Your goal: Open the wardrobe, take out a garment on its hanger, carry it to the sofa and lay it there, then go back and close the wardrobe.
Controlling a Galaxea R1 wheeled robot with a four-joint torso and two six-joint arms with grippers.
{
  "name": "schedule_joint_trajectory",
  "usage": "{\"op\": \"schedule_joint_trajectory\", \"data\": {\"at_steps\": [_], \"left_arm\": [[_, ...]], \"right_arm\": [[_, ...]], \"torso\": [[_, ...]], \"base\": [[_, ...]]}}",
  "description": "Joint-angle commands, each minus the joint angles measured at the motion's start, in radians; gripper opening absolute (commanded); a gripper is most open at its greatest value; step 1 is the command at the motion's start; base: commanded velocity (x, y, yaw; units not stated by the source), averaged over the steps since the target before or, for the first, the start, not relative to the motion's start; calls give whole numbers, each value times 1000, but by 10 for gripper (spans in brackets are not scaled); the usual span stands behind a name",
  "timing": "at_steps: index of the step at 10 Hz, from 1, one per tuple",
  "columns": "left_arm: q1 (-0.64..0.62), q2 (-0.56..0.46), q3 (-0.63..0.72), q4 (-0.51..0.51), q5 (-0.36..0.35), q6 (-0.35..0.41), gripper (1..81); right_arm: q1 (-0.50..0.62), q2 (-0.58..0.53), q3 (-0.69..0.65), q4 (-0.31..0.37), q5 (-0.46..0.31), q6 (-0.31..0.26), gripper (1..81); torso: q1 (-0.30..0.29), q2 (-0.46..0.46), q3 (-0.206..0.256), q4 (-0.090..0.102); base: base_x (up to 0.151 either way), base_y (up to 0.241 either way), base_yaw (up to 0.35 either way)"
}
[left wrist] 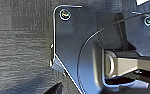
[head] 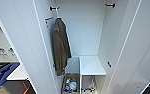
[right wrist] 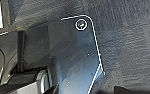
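The wardrobe [head: 91, 32] stands open, both white doors swung wide. An olive-brown coat [head: 60, 46] hangs at the left inside. To its right sits a white shelf [head: 91, 65], and low down between them a box [head: 70, 85] holds small items.

The wardrobe [head: 91, 32] is plain white inside and on both open doors, with a white shelf [head: 91, 65] low down and black rail brackets [head: 110, 5] near the top. An olive-brown coat [head: 60, 47] hangs in it from a white hanger [head: 57, 12], beside a small red-and-white label [head: 48, 19], and a brown box [head: 71, 83] below holds blue, white and green items. The floor [left wrist: 21, 50] is dark grey carpet with a fine streaked weave.
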State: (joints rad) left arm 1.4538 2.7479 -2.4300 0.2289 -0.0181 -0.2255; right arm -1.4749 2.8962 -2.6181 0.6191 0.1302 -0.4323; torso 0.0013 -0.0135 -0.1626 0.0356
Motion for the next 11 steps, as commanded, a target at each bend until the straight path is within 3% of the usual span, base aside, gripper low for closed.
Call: {"op": "schedule_joint_trajectory", "data": {"at_steps": [1,6,8,11], "left_arm": [[-31,-128,141,-69,6,-1,811],[-34,-380,204,-246,-126,-6,811],[-39,-453,197,-318,-235,-9,811],[-115,-491,95,-350,-237,-83,811]], "right_arm": [[58,-114,135,91,-93,1,811],[129,-320,159,234,-116,1,811],[179,-407,152,292,-133,1,811],[291,-504,107,355,-185,1,811]], "torso": [[0,0,0,0],[0,0,0,0],[0,0,0,0],[0,0,0,0]], "base": [[0,0,0],[0,0,0],[0,0,0],[0,0,0]]}}
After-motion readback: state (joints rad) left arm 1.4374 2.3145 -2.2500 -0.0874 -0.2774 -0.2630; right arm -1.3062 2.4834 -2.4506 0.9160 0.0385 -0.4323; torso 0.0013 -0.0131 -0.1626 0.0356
